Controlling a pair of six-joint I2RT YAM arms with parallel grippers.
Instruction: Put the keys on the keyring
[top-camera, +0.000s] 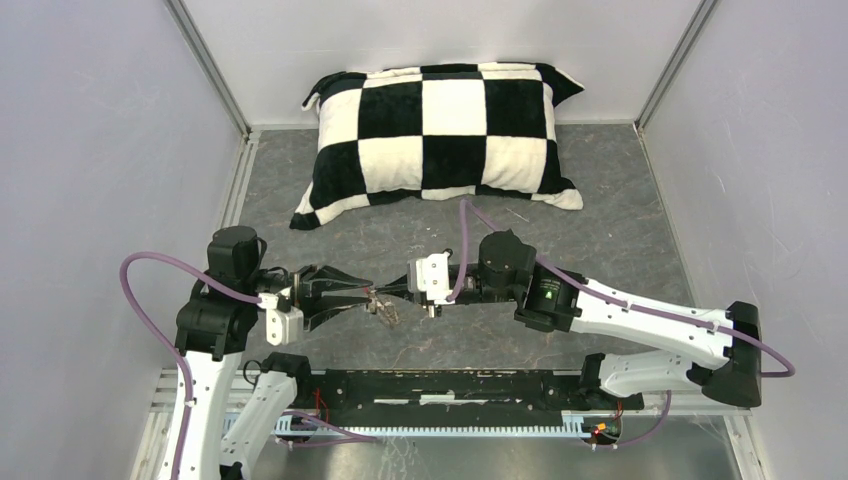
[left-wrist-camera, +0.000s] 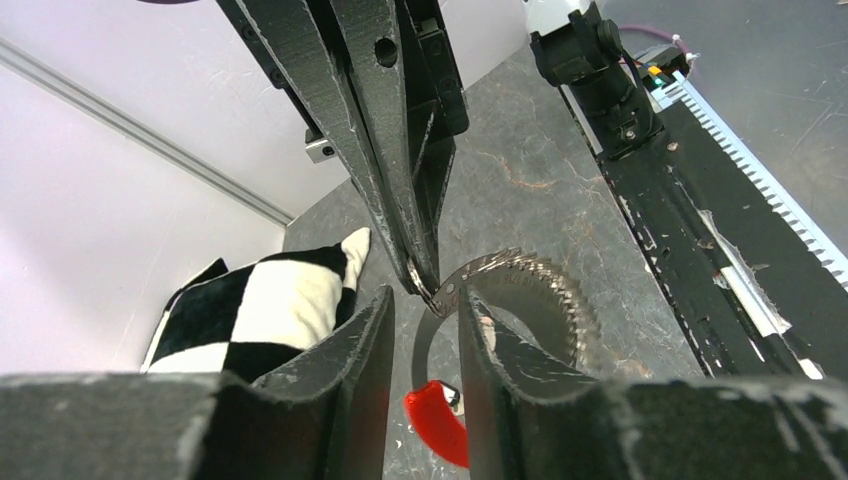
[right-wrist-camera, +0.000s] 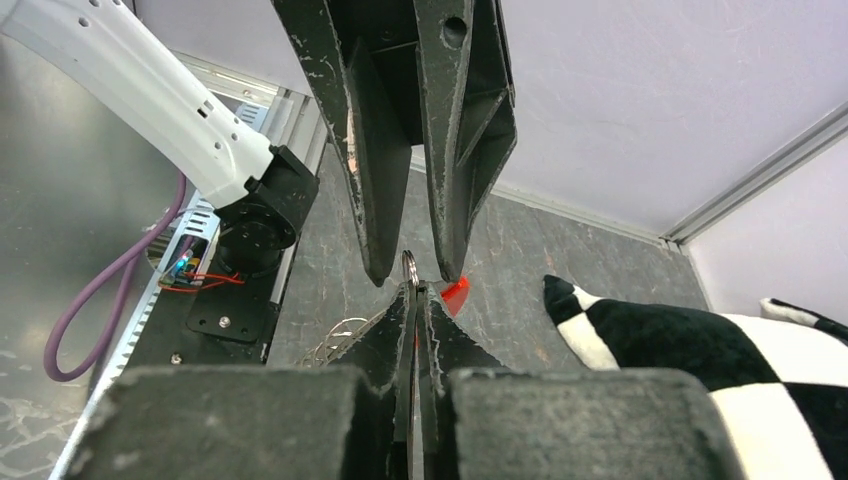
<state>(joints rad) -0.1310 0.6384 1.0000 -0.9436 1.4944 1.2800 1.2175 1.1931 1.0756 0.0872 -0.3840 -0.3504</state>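
The right tool (left-wrist-camera: 424, 280) is pinched fully together on the keyring (left-wrist-camera: 545, 290), its tips clamping one end of the silvery coil. The left tool (right-wrist-camera: 417, 272) faces it tip to tip with its jaws partly apart. The wire passes through that gap, and the views do not show it pressed by either finger. The ring's red sleeve (left-wrist-camera: 435, 425) hangs just below the left tool's fingers. Seen from above, both tools and the ring sit on the near side of the checkered pillow (top-camera: 440, 130), well apart from it and roughly in line with its left half, over the grey tabletop (top-camera: 600, 200).
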